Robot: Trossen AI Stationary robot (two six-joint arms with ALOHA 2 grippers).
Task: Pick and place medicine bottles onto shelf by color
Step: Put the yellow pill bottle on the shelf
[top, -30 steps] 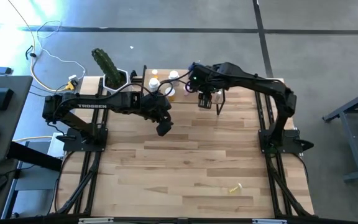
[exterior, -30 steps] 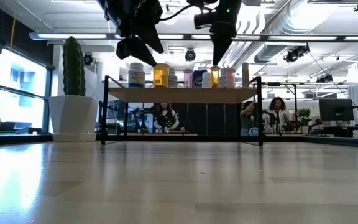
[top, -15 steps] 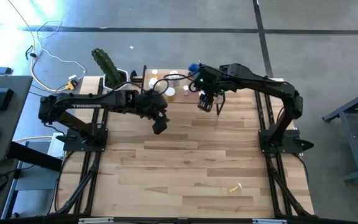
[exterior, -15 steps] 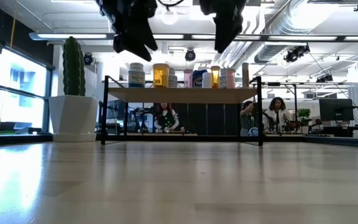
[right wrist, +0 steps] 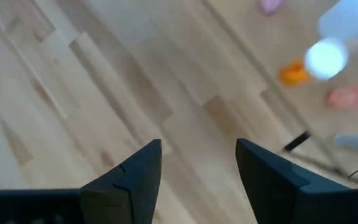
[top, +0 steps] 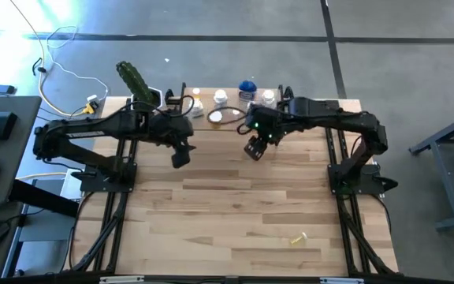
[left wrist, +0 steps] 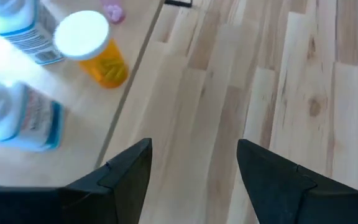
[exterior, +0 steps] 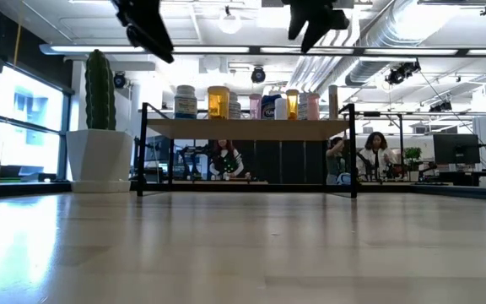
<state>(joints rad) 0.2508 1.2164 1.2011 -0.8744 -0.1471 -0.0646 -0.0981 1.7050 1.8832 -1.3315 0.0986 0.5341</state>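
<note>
The shelf [exterior: 243, 128] stands at the table's far edge on thin black legs. Several medicine bottles stand in a row on its top: a white one [exterior: 186, 101], a yellowish one [exterior: 218, 101], a blue-and-white one [exterior: 268, 105], an orange one [exterior: 292, 103] and a pink one [exterior: 313, 105]. My left gripper [top: 180, 158] hangs open and empty over bare table, just near of the shelf's left part. Its wrist view shows a white-capped orange bottle [left wrist: 95, 50] on the shelf. My right gripper [top: 252, 150] is open and empty too, near of the shelf's middle.
A cactus in a white pot [top: 140, 91] stands left of the shelf at the far edge. A small yellowish object [top: 298, 237] lies on the table near its near right corner. People sit in the room behind the shelf [exterior: 378, 152]. Wide bare tabletop [top: 235, 205] lies near of both grippers.
Both grippers have drawn back from the shelf and risen. The left one has moved toward the table's left edge. The right one has come off the shelf top toward the near edge, uncovering the bottles beneath it. No bottle has moved.
</note>
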